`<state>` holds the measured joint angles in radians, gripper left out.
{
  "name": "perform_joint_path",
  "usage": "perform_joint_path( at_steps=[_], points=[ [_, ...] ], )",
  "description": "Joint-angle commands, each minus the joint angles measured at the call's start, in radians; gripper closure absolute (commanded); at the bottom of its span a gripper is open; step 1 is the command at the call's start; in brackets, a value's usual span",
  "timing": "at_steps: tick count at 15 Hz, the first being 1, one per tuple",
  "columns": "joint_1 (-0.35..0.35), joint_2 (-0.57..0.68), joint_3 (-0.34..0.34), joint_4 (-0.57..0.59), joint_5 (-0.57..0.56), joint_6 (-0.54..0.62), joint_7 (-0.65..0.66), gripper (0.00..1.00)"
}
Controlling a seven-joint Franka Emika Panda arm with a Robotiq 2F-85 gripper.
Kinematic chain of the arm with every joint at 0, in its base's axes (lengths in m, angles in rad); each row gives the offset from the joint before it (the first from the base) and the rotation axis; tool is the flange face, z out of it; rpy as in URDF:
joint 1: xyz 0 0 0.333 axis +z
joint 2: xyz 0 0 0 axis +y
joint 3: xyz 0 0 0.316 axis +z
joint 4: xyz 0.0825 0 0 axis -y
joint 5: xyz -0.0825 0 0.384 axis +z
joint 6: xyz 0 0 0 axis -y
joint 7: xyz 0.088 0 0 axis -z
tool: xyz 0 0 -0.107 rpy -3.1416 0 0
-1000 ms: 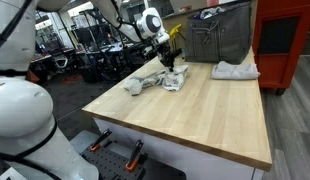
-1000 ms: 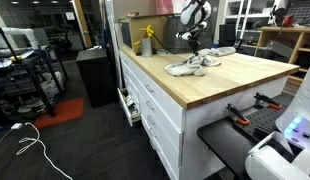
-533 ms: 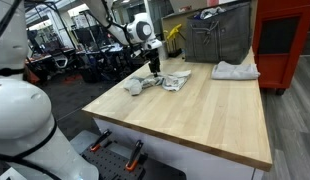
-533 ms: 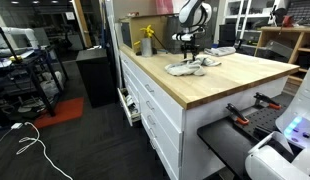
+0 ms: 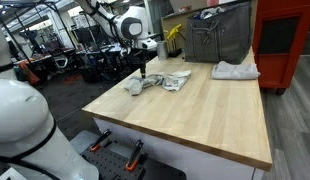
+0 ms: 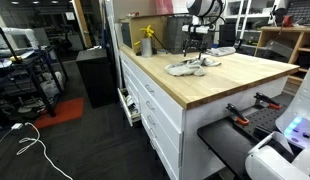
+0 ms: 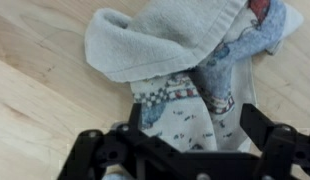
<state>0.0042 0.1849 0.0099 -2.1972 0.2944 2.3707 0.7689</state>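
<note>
A heap of cloths (image 5: 160, 82) lies at the far end of the wooden table (image 5: 205, 115). In the wrist view it is a white towel (image 7: 155, 40) lying over a patterned cloth (image 7: 190, 105) with blue and checked parts. My gripper (image 5: 141, 68) hangs just above the heap's end in both exterior views, and its place there is (image 6: 198, 50). From the wrist, my gripper (image 7: 180, 140) stands open, its dark fingers (image 7: 265, 130) wide apart over the patterned cloth with nothing between them. The heap (image 6: 192, 67) rests loose on the wood.
Another white cloth (image 5: 235, 70) lies near the far corner. A grey metal bin (image 5: 217, 38) and a yellow object (image 5: 173, 35) stand behind the heap, with a red cabinet (image 5: 285, 40) beside the table. A yellow flower in a vase (image 6: 146, 42) stands at the table's back.
The jaws have opened wide and let go of the cloth. The gripper has slid sideways along the heap towards its end and risen a little.
</note>
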Motion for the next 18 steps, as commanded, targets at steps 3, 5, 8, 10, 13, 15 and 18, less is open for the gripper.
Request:
perform_joint_path(
  at_steps=[3,5,8,10,13,15,18],
  points=[
    [-0.006,0.003,0.004,-0.020,0.114,-0.063,-0.203,0.00],
    [-0.001,0.013,-0.007,-0.016,0.097,-0.096,-0.174,0.00],
    [0.003,0.017,-0.019,-0.013,0.093,-0.140,-0.113,0.00],
    [0.011,0.012,-0.021,-0.015,0.105,-0.145,-0.046,0.00],
    [0.023,0.011,-0.017,-0.010,0.104,-0.136,0.065,0.00],
    [0.033,0.017,-0.017,-0.003,0.094,-0.137,0.140,0.00],
    [0.044,0.025,-0.020,0.000,0.075,-0.134,0.254,0.06]
  ],
)
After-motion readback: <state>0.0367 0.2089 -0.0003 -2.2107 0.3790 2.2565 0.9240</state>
